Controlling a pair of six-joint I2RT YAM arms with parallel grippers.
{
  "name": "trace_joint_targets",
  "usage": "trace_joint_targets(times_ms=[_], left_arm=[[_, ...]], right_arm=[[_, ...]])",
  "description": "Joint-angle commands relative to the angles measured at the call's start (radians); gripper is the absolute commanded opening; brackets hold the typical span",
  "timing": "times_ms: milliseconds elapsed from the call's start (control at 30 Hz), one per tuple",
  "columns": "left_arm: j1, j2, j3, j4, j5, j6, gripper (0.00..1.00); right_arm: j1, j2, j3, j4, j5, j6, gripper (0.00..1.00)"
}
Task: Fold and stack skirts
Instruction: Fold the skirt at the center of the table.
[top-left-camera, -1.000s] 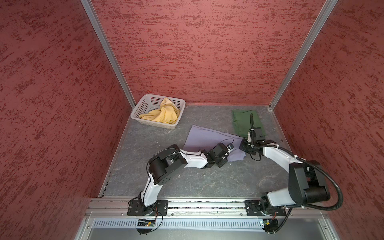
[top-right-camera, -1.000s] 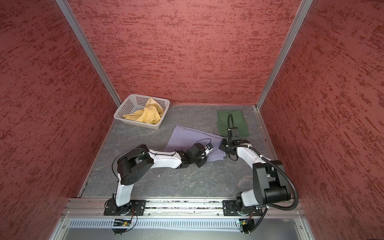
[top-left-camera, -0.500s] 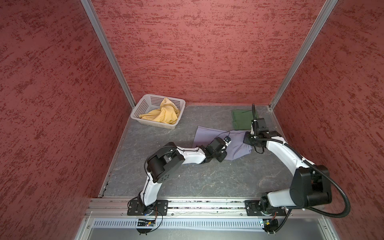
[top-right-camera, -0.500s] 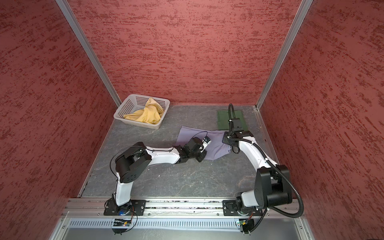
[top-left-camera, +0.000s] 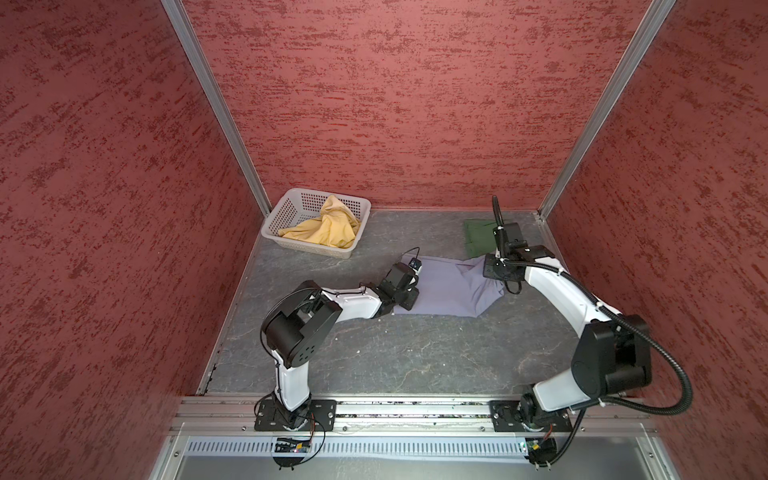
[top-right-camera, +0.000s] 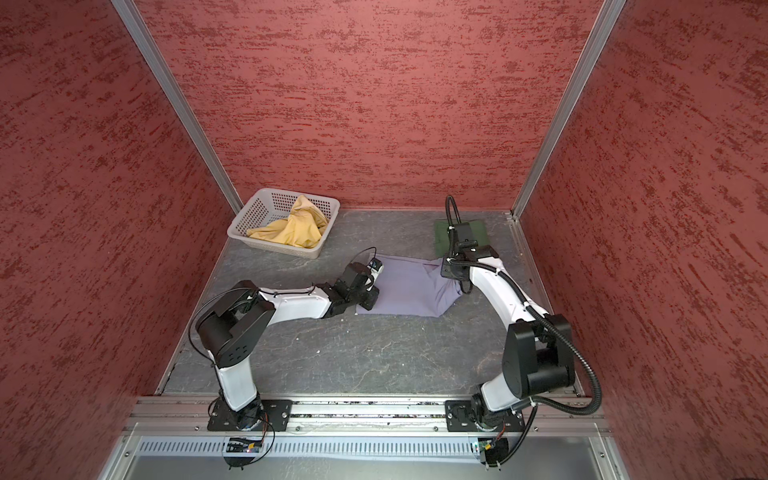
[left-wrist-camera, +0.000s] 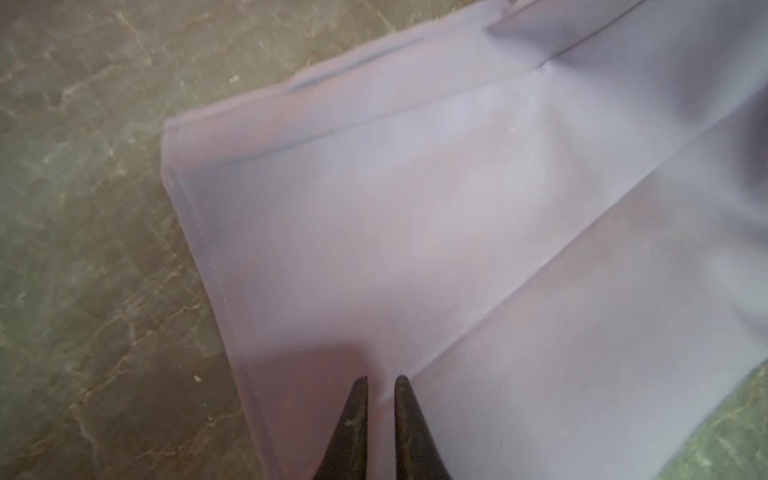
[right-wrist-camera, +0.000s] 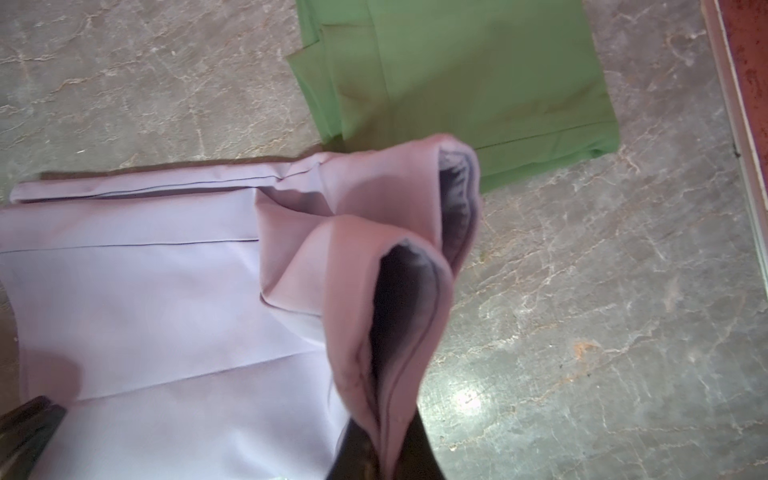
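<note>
The lavender-grey skirt (top-left-camera: 449, 289) (top-right-camera: 409, 291) lies flat mid-table. My right gripper (right-wrist-camera: 384, 436) (top-left-camera: 495, 272) is shut on its bunched right end, lifted well off the table next to the folded dark green skirt (top-left-camera: 478, 237) (right-wrist-camera: 457, 75). My left gripper (left-wrist-camera: 381, 380) (top-left-camera: 409, 295) rests on the skirt (left-wrist-camera: 415, 228) near its left hem. Its fingers stand almost together with only a slit between them, and I see no cloth pinched. The mustard yellow skirt (top-left-camera: 324, 228) (top-right-camera: 295, 230) lies crumpled in the basket.
The white perforated basket (top-left-camera: 307, 192) (top-right-camera: 249, 216) stands at the back left corner. Red walls close in the table on three sides, and the metal frame post (top-left-camera: 552, 195) rises just behind the green skirt. Both arm bases sit on the front rail (top-left-camera: 415, 409).
My right gripper pulled the lavender skirt right and back toward the green one. My left gripper slid left over the cloth to its left end.
</note>
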Motion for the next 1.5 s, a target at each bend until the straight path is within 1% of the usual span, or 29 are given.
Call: trace_joint_targets(times_ms=[0,267,700,833,1033,1267,1467], left_arm=[[-0.004,0.042,-0.002,0.018,0.01,-0.026,0.14],[-0.008,0.069,-0.006,0.044,0.02,-0.046,0.12],[-0.014,0.077,-0.009,0.056,0.041,-0.037,0.12],[-0.014,0.078,-0.011,0.062,0.046,-0.038,0.12],[-0.014,0.07,-0.016,0.071,0.05,-0.043,0.12],[0.006,-0.034,-0.042,0.078,0.08,-0.038,0.14],[0.06,-0.116,-0.074,0.055,0.078,-0.079,0.15]], right_arm=[[0.02,-0.006,0.053,-0.009,-0.031,0.028,0.0],[0.102,-0.013,0.092,0.096,-0.174,0.143,0.0],[0.264,0.079,0.123,0.267,-0.193,0.3,0.0],[0.285,0.109,0.116,0.321,-0.218,0.33,0.0],[0.292,0.141,0.068,0.436,-0.295,0.38,0.0],[0.292,0.178,0.065,0.437,-0.248,0.36,0.0],[0.289,0.195,0.066,0.435,-0.211,0.341,0.0]])
